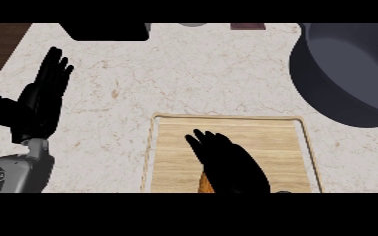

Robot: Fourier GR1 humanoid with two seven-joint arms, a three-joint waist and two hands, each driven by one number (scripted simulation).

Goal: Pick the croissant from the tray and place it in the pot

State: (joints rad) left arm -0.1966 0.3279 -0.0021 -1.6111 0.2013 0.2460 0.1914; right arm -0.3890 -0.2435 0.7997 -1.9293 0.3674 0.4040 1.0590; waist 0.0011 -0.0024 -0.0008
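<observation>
A wooden tray (277, 147) with a pale rim lies on the counter at the lower middle. My right hand (229, 162) lies over its lower middle, fingers straight and pointing up-left. It covers most of the croissant (204, 184); only an orange-brown sliver shows at the hand's lower left edge. Whether the hand touches the croissant I cannot tell. The dark grey pot (343, 75) stands at the upper right, partly cut off by the view's edge. My left hand (40, 100) rests open at the far left, fingers up.
A black object (103, 31) sits at the counter's back edge, with a grey round thing (193, 24) and a dark reddish item (247, 26) beside it. Marble counter (207, 75) spreads between tray, pot and back edge. Dark wood (11, 40) shows at the upper left corner.
</observation>
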